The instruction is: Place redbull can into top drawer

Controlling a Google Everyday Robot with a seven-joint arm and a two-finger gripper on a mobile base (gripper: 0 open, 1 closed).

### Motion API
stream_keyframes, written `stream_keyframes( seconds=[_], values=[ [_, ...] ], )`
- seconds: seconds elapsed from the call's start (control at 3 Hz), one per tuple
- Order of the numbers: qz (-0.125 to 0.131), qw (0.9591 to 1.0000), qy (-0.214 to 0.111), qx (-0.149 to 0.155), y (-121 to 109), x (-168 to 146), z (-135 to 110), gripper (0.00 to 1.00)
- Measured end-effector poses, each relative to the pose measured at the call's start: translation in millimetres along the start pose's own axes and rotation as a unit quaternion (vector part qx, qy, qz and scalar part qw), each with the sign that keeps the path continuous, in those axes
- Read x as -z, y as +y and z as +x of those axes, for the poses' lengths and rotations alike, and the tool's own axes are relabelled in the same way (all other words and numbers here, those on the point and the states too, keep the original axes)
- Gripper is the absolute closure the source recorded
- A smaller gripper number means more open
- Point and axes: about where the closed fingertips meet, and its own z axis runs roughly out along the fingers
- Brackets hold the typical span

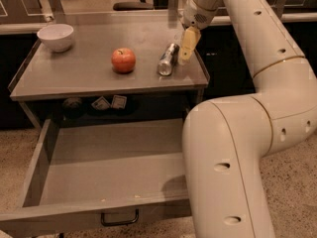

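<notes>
Evidently the gripper (188,44), spread or pinched I cannot tell, hangs at 2 o'clock of the can (168,59) on the table (74,78): reaching, so next grasp it and carry it toward 6 o'clock into the pulled-out drawer (99,214).

A white bowl (55,36) is set at the far left corner of the grey tabletop (79,76), and a red apple (123,60) is placed near its middle, well apart. The gripper (185,57) is held over the tabletop's right side, and small packets (110,102) are seen on the shelf beneath.
</notes>
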Motion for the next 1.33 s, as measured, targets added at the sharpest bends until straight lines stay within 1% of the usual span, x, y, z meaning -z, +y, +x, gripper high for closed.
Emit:
stream_keyframes(
  seconds=[0.33, 0.67, 1.0, 1.33],
  values=[
    [0.005, 1.0, -0.007, 0.003, -4.9, -7.3, -2.7, 0.0],
    [-0.023, 0.9989, -0.023, 0.035, 0.8, -38.7, -20.4, 0.0],
    [-0.059, 0.9948, -0.026, 0.079, 11.8, -74.4, -46.0, 0.0],
    [-0.059, 0.9948, -0.026, 0.079, 11.8, -74.4, -46.0, 0.0]
  ],
)
